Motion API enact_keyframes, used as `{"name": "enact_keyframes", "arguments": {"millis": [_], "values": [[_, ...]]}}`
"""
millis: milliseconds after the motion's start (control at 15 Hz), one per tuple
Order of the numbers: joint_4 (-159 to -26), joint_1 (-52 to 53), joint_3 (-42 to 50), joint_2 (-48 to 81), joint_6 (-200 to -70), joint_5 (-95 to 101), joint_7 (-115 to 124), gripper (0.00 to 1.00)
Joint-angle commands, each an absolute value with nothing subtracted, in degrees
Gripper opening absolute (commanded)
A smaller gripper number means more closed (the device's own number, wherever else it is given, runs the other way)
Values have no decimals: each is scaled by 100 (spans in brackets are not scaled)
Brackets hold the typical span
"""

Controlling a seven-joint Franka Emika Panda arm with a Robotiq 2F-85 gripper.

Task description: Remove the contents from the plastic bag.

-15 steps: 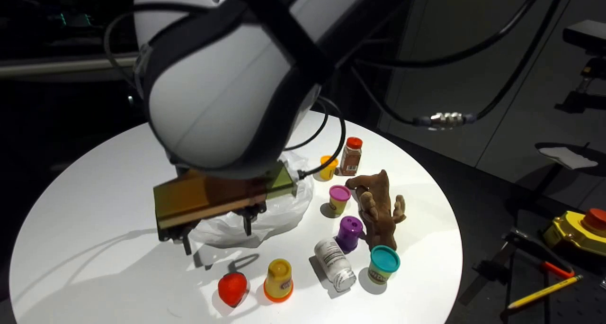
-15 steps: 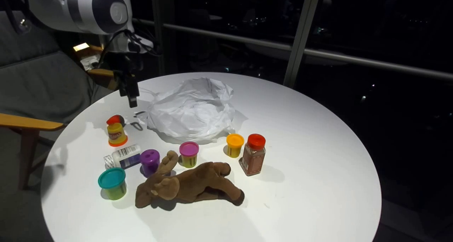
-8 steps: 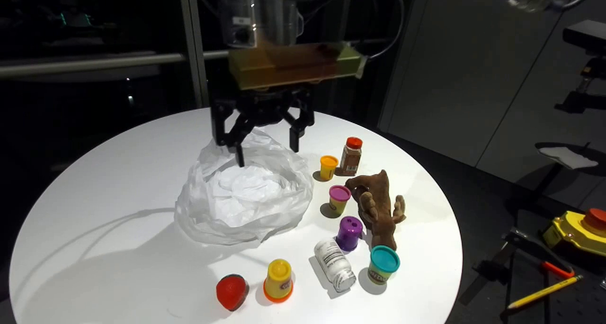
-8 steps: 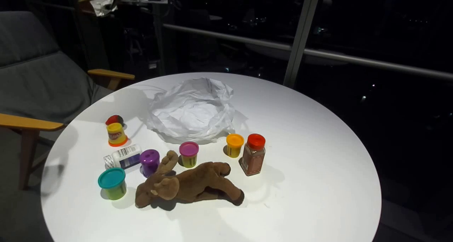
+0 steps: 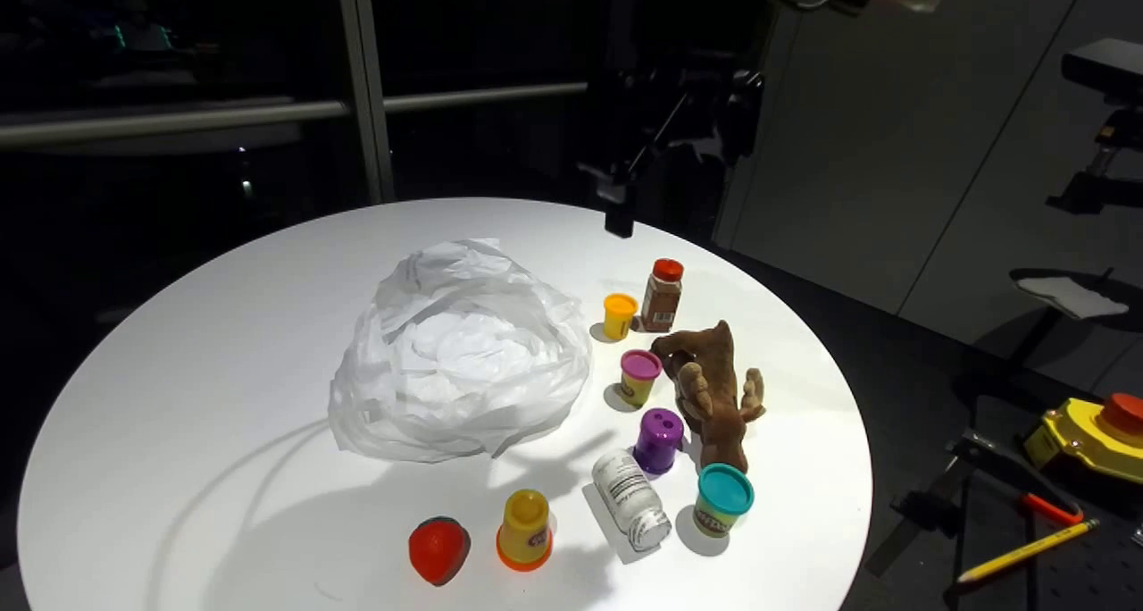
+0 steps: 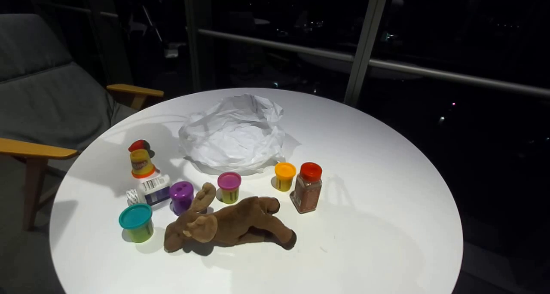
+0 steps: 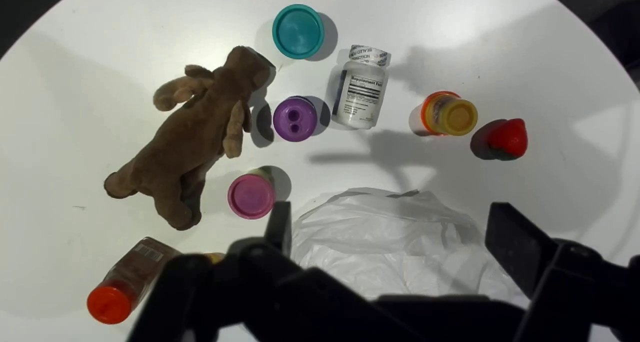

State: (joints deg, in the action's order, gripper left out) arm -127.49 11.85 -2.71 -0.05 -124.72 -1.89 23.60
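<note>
White plastic, crumpled and gaping upward: the bag (image 5: 464, 352) sits on the tabletop (image 5: 205, 343) where it sat a second ago, showing nothing inside but its own folds, though I couldn't swear to what's under them. The change is in the hand (image 7: 390, 221). A second ago it hung low near the strawberry (image 5: 438, 550); now it has swung up and away, high over everything, its fingers (image 7: 520, 247) spread wide with nothing between them. The strawberry seems to have rocked a touch, more of its dark end showing, so I'd guess it was the latest thing let go. With the stuffed moose (image 6: 234, 225), the white bottle (image 7: 361, 89), the tubs (image 7: 298, 31) and the red-lidded shaker (image 6: 307, 195) all standing or lying apart from the bag, I'd call the job done, or nearly, pending a peek under those folds.
</note>
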Motion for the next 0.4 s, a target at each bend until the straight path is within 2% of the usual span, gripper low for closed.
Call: {"name": "enact_keyframes", "arguments": {"millis": [0, 67, 333], "values": [[-13441, 985, -459, -1447, -12183, -534, 1983, 100], [-13029, 933, -516, -656, -12323, -340, 2181, 100], [-13375, 893, -569, -1398, -12165, -433, 2100, 100]]}}
